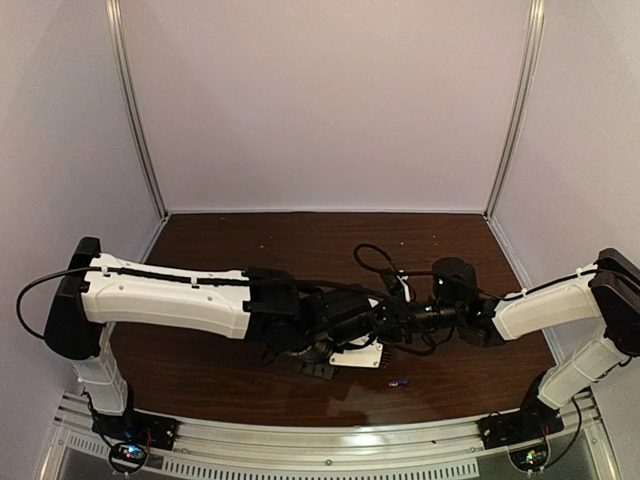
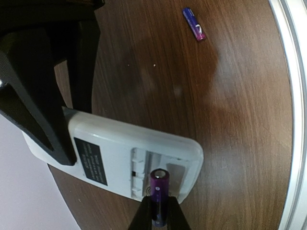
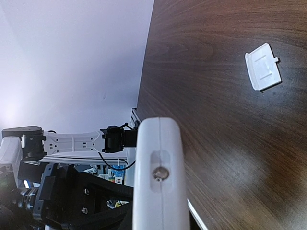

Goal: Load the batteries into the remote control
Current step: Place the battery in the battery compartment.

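Note:
The remote control point(image 2: 120, 153) is white and shows its back, with the battery recess point(image 2: 158, 165) open. My right gripper point(image 2: 72, 129) is shut on its labelled end and holds it well above the dark table. In the right wrist view the remote control point(image 3: 160, 177) appears end-on. My left gripper point(image 2: 159, 203) is shut on a purple battery point(image 2: 159, 189), whose tip hangs just over the open recess. A second purple-blue battery point(image 2: 194, 24) lies loose on the table; in the top view this battery point(image 1: 400, 382) sits just in front of the remote control point(image 1: 365, 355).
A small white cover piece point(image 3: 263, 66) lies flat on the wooden table, apart from the remote. The metal rail point(image 1: 330, 440) runs along the near edge. White walls close the table point(image 1: 300, 240) at the back and both sides.

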